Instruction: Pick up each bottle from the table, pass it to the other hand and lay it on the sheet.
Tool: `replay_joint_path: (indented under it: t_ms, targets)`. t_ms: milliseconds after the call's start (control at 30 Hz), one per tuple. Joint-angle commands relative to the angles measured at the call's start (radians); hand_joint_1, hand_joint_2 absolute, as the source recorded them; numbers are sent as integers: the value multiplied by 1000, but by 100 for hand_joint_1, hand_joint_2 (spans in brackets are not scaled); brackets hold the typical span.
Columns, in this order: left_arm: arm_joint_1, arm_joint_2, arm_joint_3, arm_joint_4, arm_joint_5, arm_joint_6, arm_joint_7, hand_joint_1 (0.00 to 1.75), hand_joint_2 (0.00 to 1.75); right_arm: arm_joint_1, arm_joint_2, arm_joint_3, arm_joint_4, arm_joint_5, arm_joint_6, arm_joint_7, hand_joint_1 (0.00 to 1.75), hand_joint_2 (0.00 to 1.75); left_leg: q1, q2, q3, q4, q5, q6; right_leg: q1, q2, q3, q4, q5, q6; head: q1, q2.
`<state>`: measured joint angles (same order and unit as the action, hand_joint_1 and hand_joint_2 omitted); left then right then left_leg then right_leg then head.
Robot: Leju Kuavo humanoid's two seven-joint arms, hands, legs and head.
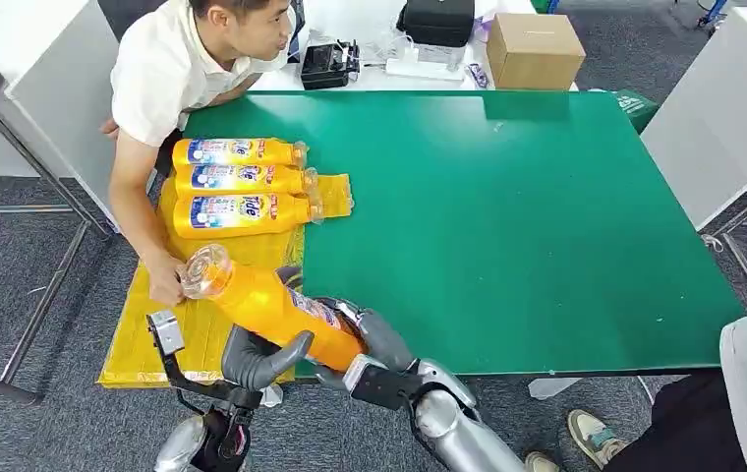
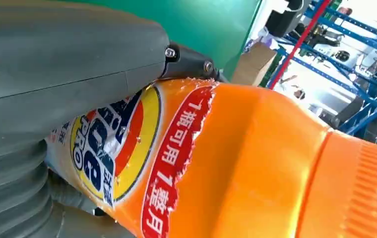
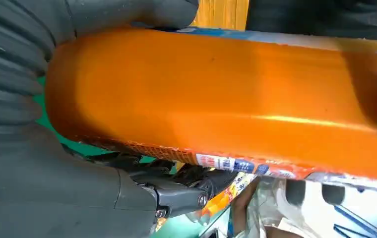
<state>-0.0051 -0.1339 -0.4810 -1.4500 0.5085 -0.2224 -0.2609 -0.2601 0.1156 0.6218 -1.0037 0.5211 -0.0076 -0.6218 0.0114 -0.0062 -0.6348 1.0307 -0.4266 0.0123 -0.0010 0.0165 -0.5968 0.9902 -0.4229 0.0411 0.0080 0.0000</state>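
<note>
Both robot hands hold 1 orange bottle [image 1: 271,307] over the near left corner of the green counter [image 1: 527,226]. The left hand [image 1: 252,359] has its thick grey thumb curled up around the bottle's side, near the middle. The right hand [image 1: 374,339] wraps the fat bottom end of the bottle. In the right wrist view the dark fingers [image 3: 176,191] press on one side of the bottle and the grey thumb lies on the other side. So the fingers of both hands are closed on this bottle. The bottle is tilted, with its clear cap end pointing up and to the left, over the yellow sheet [image 1: 153,334].

3 more orange bottles [image 1: 242,184] lie side by side on the far part of the sheet, close together, caps to the right.

A person in a white shirt [image 1: 168,69] leans at the left side of the counter. The person's hand [image 1: 165,285] rests on the sheet just beside the cap of the held bottle. A brown box [image 1: 534,49] sits past the far edge of the counter.
</note>
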Motion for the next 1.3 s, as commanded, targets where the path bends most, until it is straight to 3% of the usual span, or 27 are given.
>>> replay_joint_path:
  t_ms: [33, 267, 300, 333, 367, 400, 433, 467, 500, 700, 800, 833, 1033, 1167, 1300]
  targets:
    - [-54, -2, -8, 5, 4, -7, 7, 175, 175, -23, -7, 81, 108, 17, 3, 1, 175, 175, -1, -2, 4, -1, 0, 0, 0, -4, 5, -1, -1, -1, 0, 0]
    - [-60, 1, -10, 13, 21, -13, -1, 175, 175, -27, -2, 90, 120, 8, 7, -2, 175, 175, 0, -2, 3, -1, 0, 0, 0, -4, 4, -1, -1, -1, 0, 0]
    - [-59, -1, -8, 11, 28, -15, -5, 175, 175, -26, -1, 90, 122, 6, 4, 0, 162, 175, 0, -2, 2, -1, 0, 0, 0, -3, 3, -1, -1, 0, 0, 0]
    - [-59, 0, -7, 7, 32, -16, -6, 175, 175, -26, -2, 92, 125, 9, -2, 4, 143, 175, 0, -2, 4, -1, 0, 0, 0, -4, 4, -1, -1, -1, 0, 0]
    - [-57, 0, -6, 3, 34, -16, -8, 175, 175, -26, -2, 93, 128, 12, -8, 7, 106, 175, 0, -2, 2, -1, 0, 0, 0, -3, 3, -1, -1, 0, 0, 0]
    - [-54, 1, -1, -5, 37, -15, -10, 175, 175, -22, -1, 92, 132, 14, -19, 14, 9, 175, 0, -2, 4, -1, 0, 0, 0, -4, 4, -1, -1, -1, 0, 0]
    - [-52, 3, 4, -11, 38, -12, -11, 175, 175, -14, 1, 89, 132, 13, -33, 17, 0, 175, 0, -2, 3, -1, 0, 0, 0, -4, 3, -1, -1, -1, 0, 0]
    - [-50, 2, 10, -18, 39, -10, -13, 175, 175, -10, 0, 91, 131, 19, -45, 19, 0, 175, 0, -2, 2, -1, 0, 0, 0, -3, 3, -1, -1, 0, 0, 0]
    - [-50, 2, 15, -22, 40, -8, -14, 175, 175, -6, -1, 91, 130, 20, -50, 19, 0, 0, 0, -2, 4, -1, 0, 0, 0, -4, 4, -1, -1, -1, 0, 0]
    - [-35, 48, 126, -52, -35, 88, -17, 175, 175, 21, -56, 99, 25, 83, -124, 30, 0, 0, 0, 0, 2, -1, 0, 0, 0, -1, 2, -1, 0, -1, 0, 0]
    - [-86, 119, 174, 25, -345, 207, -34, 175, 175, 35, -83, 90, -16, 151, -172, 66, 0, 0, 0, -1, 3, -2, 0, -1, 0, -2, 2, -1, 0, -1, 0, 0]
    - [-110, 117, 199, 50, -547, 289, -30, 175, 175, 35, -87, 84, -24, 178, -183, 78, 0, 0, 0, -1, 2, -2, 1, -1, 0, -2, 2, -1, 0, -1, 1, 0]
    - [-203, 129, 262, 148, -1041, 391, 75, 175, 175, 49, -89, 56, -47, 228, -172, 87, 0, 0, 0, -2, 2, -2, 1, -1, 0, -3, 2, -1, 0, -1, 0, 0]
    - [-339, 107, 210, 402, -1318, 367, 166, 175, 175, 17, -69, 76, -13, 234, -138, 70, 0, 0, 0, -2, 1, -2, 2, -1, 0, -4, 2, 0, 0, 0, 0, 0]
    - [-468, 75, 153, 665, -1426, 310, 177, 175, 175, -13, -50, 99, 6, 226, -110, 52, 0, 0, -1, -6, 2, -2, 3, 0, -1, -6, 3, 0, 0, -1, 0, 0]
